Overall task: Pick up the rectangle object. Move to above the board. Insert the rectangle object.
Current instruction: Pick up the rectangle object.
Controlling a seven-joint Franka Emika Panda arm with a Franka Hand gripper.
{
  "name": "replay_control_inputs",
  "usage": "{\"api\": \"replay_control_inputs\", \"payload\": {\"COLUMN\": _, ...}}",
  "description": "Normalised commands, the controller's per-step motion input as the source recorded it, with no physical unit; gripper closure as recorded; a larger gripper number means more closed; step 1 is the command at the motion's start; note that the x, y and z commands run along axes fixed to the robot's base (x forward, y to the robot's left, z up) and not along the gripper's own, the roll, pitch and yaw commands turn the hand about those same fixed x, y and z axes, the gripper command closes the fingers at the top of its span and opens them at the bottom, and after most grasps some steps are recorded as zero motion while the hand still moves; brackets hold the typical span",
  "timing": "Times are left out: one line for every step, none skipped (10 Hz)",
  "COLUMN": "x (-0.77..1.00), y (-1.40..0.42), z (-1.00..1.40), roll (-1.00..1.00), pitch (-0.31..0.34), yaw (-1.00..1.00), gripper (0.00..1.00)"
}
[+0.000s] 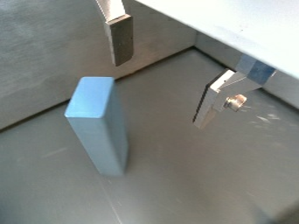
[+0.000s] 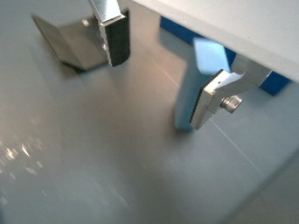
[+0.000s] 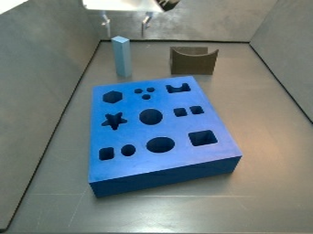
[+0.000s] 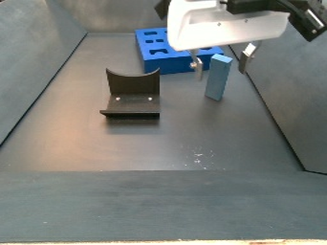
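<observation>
The rectangle object is a slim light-blue block standing upright on the grey floor, beyond the board's far edge in a side view. The board is a thick bright-blue slab with many shaped holes. My gripper hangs open just above the block, with nothing between its fingers. In a wrist view the block stands close by one finger, outside the gap. In a side view the gripper is over the block.
The fixture stands on the floor beside the block, also seen in a side view and in a wrist view. Sloping grey walls enclose the floor. The board's edge lies behind the block.
</observation>
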Motion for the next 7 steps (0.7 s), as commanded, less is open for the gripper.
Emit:
{"api": "replay_control_inputs", "payload": {"x": -0.84, "y": 0.0, "z": -0.21, "roll": 0.1, "pitch": -0.029, "yaw": -0.15, "gripper": 0.0}}
{"api": "replay_control_inputs", "payload": {"x": -0.02, "y": 0.0, "z": 0.0, "roll": 0.0, "pitch": 0.0, "yaw": 0.01, "gripper": 0.0}}
{"api": "replay_control_inputs", "payload": {"x": -0.09, "y": 0.0, "z": 0.0, "roll": -0.01, "pitch": -0.023, "yaw": 0.0, "gripper": 0.0}}
{"api": "replay_control_inputs", "payload": {"x": -0.82, "y": 0.0, "z": -0.02, "roll": 0.0, "pitch": -0.506, "yaw": -0.03, "gripper": 0.0}}
{"api": "replay_control_inputs", "payload": {"x": -0.6, "y": 0.09, "z": 0.0, "roll": -0.19, "pitch": -0.517, "yaw": -0.09, "gripper": 0.0}}
{"api": "replay_control_inputs", "payload": {"x": 0.0, "y": 0.0, "z": 0.0, "roll": 0.0, "pitch": 0.011, "yaw": 0.0, "gripper": 0.0}}
{"api": "replay_control_inputs", "payload": {"x": -0.01, "y": -0.03, "z": 0.0, "roll": 0.0, "pitch": 0.0, "yaw": 0.0, "gripper": 0.0}}
